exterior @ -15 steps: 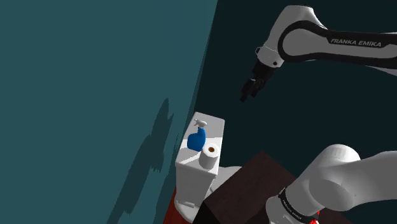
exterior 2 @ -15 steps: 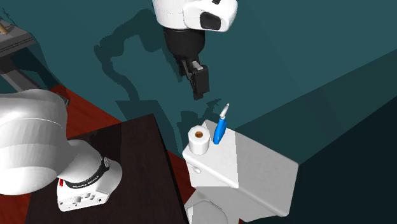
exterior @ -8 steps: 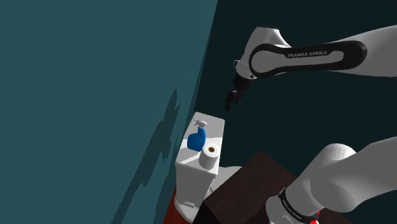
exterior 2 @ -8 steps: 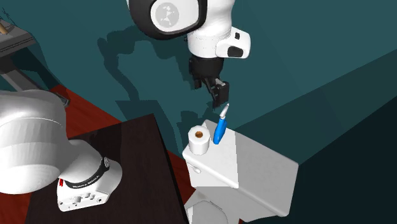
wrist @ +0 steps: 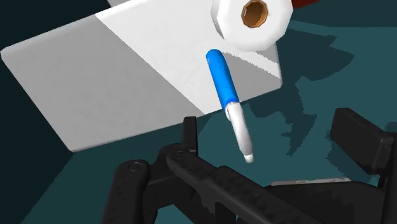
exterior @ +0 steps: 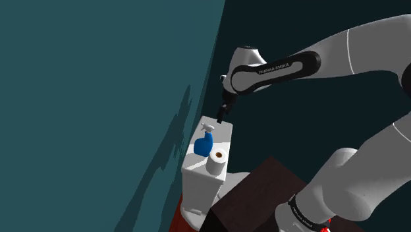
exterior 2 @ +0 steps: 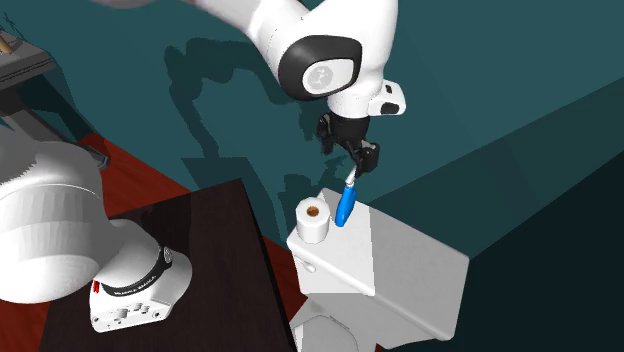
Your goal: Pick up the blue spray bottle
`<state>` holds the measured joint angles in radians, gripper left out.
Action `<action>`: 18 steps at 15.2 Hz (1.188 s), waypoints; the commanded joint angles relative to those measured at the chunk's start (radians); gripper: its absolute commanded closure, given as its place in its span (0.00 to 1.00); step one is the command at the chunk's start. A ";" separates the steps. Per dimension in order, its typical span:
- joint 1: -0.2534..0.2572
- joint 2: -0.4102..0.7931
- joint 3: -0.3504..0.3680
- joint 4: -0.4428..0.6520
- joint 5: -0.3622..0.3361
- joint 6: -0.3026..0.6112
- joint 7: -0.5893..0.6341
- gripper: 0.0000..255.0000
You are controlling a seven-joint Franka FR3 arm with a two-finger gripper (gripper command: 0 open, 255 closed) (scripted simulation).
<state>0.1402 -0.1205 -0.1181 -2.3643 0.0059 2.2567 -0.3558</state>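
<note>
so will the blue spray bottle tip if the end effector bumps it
Probably: the spray bottle stands tall and thin near the toilet tank edge, so a nudge could topple it. Its smooth body may slip; the toilet roll beside it might stop it.

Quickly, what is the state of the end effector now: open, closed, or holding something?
End effector: open, holding nothing. The white head of the blue spray bottle sits just beyond its fingers, untouched.
</note>
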 commanded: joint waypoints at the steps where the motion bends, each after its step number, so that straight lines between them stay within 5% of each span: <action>1: 0.007 0.080 0.001 0.020 0.006 0.054 -0.041 0.00; 5: 0.020 0.234 0.015 0.087 0.014 0.128 -0.106 0.00; 15: 0.017 0.316 0.020 0.070 0.029 0.226 -0.118 0.00; 16: 0.017 0.316 0.020 0.069 0.029 0.226 -0.118 1.00; 18: 0.017 0.316 0.020 0.070 0.029 0.225 -0.118 1.00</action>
<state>0.1576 0.1941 -0.0984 -2.2943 0.0343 2.4813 -0.4735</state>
